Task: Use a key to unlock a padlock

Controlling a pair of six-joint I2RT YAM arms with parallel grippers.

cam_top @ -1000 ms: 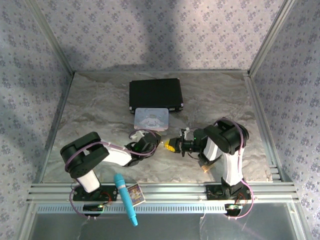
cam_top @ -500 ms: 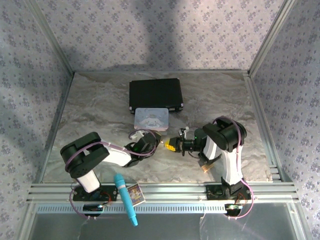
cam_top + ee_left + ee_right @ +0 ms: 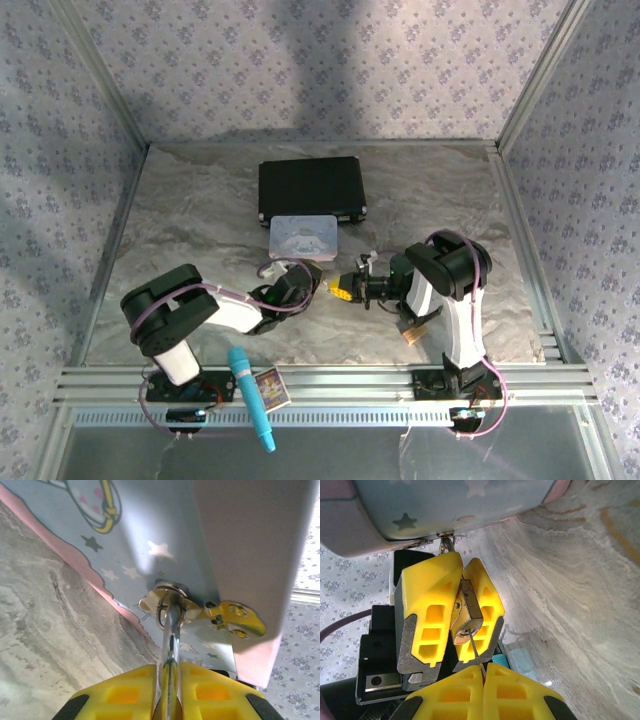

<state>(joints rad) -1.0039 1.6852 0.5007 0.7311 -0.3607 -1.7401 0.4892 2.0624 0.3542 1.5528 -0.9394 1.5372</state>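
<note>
One black rectangular case (image 3: 312, 188); one pastel-blue tin box (image 3: 303, 237); one brass padlock (image 3: 468, 611); one thin silver key (image 3: 474, 653); one turquoise microphone (image 3: 252, 400).

A robot test cell in a lab, not a lived-in room: the left arm (image 3: 175, 320) and the right arm (image 3: 455, 300) are bolted to slotted aluminium rails (image 3: 330, 380) at the near edge of a marble-patterned table (image 3: 200, 210); aluminium posts (image 3: 100, 72) frame 3 walls (image 3: 320, 70) papered in floral print, like a staged backdrop.
</note>
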